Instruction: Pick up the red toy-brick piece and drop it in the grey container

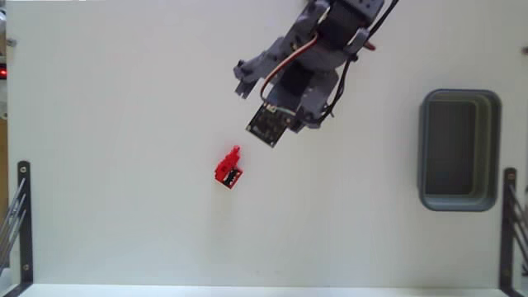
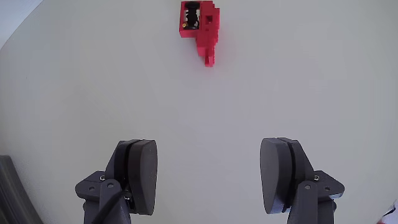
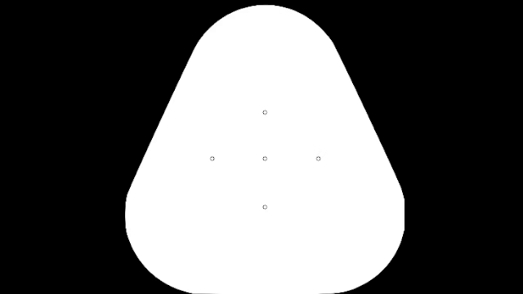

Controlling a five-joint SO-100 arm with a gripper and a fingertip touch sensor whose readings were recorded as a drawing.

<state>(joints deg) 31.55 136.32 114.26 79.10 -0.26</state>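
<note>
Judging by both views, you have everything left: the gripper (image 2: 208, 177) hangs spread and empty short of the red toy-brick piece (image 1: 229, 167) on the table (image 1: 124, 124), well apart from the grey container (image 1: 459, 150).

A smooth, matt white table (image 1: 124, 206) is shown in the fixed view. The red toy-brick piece (image 2: 199, 30) is seen in the wrist view as glossy moulded plastic with stepped faces. The grey container (image 1: 459, 103), at the right of the fixed view, appears as dull plastic. The gripper (image 2: 208, 174) fingers (image 2: 142, 174) are rendered in matt grey plastic.
</note>
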